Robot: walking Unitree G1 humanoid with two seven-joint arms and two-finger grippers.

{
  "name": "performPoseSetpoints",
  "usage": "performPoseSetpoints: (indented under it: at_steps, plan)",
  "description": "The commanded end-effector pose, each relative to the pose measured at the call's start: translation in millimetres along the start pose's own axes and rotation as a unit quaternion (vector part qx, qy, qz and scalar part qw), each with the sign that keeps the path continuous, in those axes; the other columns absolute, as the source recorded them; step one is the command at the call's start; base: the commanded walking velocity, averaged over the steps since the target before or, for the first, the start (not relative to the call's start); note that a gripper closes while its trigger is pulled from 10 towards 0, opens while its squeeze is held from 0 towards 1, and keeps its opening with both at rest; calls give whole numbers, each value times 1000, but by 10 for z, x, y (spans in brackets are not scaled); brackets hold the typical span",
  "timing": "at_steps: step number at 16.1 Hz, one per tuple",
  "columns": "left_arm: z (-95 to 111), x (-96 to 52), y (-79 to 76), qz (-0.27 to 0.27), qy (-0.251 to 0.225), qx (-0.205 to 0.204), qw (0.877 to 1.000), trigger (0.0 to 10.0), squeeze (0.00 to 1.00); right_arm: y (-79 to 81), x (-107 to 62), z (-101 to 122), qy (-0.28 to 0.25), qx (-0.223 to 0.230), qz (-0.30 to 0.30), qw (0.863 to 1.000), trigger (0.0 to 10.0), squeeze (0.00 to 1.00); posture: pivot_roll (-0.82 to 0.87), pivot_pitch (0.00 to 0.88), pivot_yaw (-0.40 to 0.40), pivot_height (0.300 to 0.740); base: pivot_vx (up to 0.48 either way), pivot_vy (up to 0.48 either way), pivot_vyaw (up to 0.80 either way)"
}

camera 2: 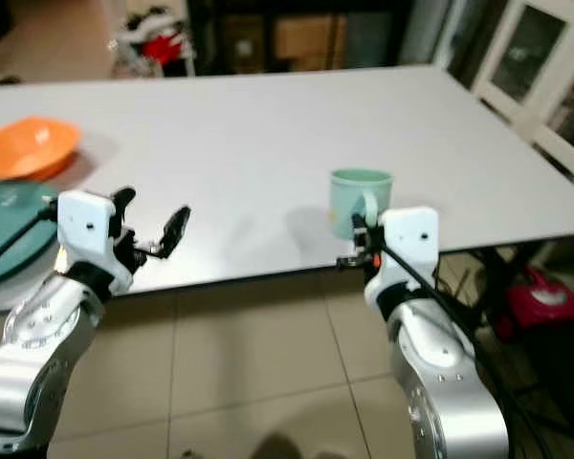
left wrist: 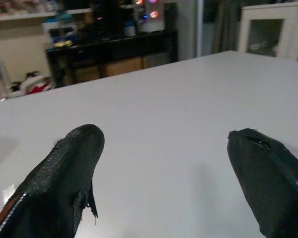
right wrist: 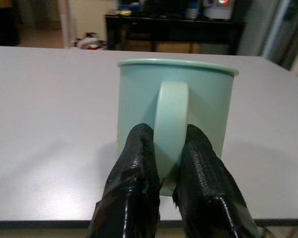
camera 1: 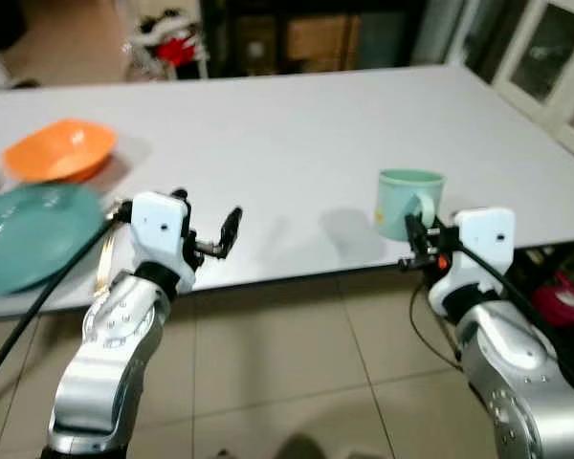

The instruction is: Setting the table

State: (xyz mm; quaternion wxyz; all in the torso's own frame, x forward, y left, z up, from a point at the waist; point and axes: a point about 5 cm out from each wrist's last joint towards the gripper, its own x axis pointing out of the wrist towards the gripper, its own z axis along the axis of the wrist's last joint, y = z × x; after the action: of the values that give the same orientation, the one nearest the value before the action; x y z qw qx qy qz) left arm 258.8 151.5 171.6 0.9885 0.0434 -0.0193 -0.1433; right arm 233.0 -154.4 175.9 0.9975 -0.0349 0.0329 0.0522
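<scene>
Now the right gripper (right wrist: 164, 171) is pinching the mug (right wrist: 176, 106) handle; keep it squeezed tight and upright. Left gripper (camera 1: 206, 229) is hanging wide open.

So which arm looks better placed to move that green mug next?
The right: its gripper is already closed on the mug's handle. The left gripper hangs open, away from it.

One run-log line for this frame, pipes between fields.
right pincer: shut on mug handle | mug: upright, near table edge | left pincer: open, empty, at table edge | plate, bowl: far left
</scene>
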Motion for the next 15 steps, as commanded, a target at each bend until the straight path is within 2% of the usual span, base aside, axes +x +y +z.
performPoseSetpoints:
  at_steps: [1,15]
  plan:
    - [22,4,-49,-12,-2,2,1000,10000,0,-22,3,23,-9,-5,-7,1000,10000,0,12,64,24,740,300,0,0]
    - [20,6,-44,-17,1,6,1000,10000,0,41,33,8,-17,-6,14,1000,10000,0,21,53,30,740,298,0,0]
